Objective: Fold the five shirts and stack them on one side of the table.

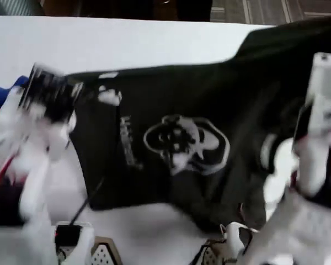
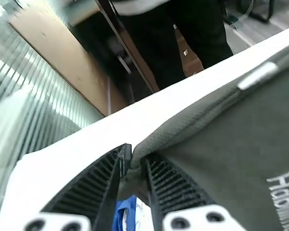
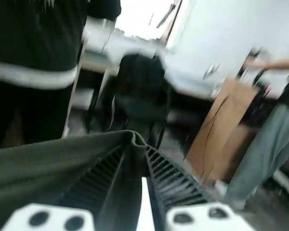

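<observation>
Looks like the laying-out step on one shirt (image 1: 176,143): dark, white print on the chest, stretched wide over the counter (image 1: 127,38) and pinched at both ends. Clamps a ribbed edge of it tight in the left tool (image 2: 135,154), on the side with the small lettering. Pinches a ridge of the same cloth in the right tool (image 3: 135,144), fingers closed hard on it, at the opposite end.

Next, probably: lower both ends evenly so the cloth lands flat, then let go and re-grip for the first fold. Calls for matched height and pace on both sides, or else a skewed, wrinkled lie. Needs care beside the blue cloth (image 1: 1,94) at the left end, just by the pinched edge, so as not to drag it along. Early in the task by the look of it, with this shirt not yet folded.

Hard to tell whether the middle rests on the counter or hangs just above it. Cannot say which part sits in either pinch, whether hem, collar or sleeve. Smeared around both tools in the high view, so no reading of the fingers there. Cut off at the right edge of that view, so no full outline of the shirt. No telling how many shirts are already folded or where a stack sits. Blue cloth half out of frame, shape unreadable.
</observation>
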Available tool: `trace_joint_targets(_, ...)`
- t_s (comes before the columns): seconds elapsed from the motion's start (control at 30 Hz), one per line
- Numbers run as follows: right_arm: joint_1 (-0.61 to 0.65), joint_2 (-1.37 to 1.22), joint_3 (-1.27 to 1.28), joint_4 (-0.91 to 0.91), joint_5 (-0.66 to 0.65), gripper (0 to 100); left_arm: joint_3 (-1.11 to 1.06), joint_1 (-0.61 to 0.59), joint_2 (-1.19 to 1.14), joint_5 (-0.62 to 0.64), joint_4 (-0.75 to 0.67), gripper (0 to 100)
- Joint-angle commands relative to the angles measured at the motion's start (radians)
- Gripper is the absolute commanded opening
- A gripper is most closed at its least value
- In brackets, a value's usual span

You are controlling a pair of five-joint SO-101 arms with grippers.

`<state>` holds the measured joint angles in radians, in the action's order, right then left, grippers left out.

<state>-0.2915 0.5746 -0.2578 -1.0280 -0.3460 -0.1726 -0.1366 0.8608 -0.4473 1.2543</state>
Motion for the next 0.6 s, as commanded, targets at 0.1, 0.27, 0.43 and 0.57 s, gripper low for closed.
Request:
trace_joint_targets(0.1,0.047,-0.17,0.014,0.124,0.0,1.9,0.028,-0.008,-0.256,0.009,-0.219,3)
trace_joint_targets(0.27,0.102,-0.294,0.014,0.171,-0.002,1.9,0.128,-0.008,-0.494,0.009,-0.301,3)
trace_joint_targets(0.43,0.139,-0.41,0.014,0.186,-0.002,1.9,0.254,-0.006,-0.709,0.009,-0.327,3)
trace_joint_targets(0.57,0.159,-0.503,0.018,0.163,0.006,1.9,0.331,-0.006,-0.864,0.009,-0.322,3)
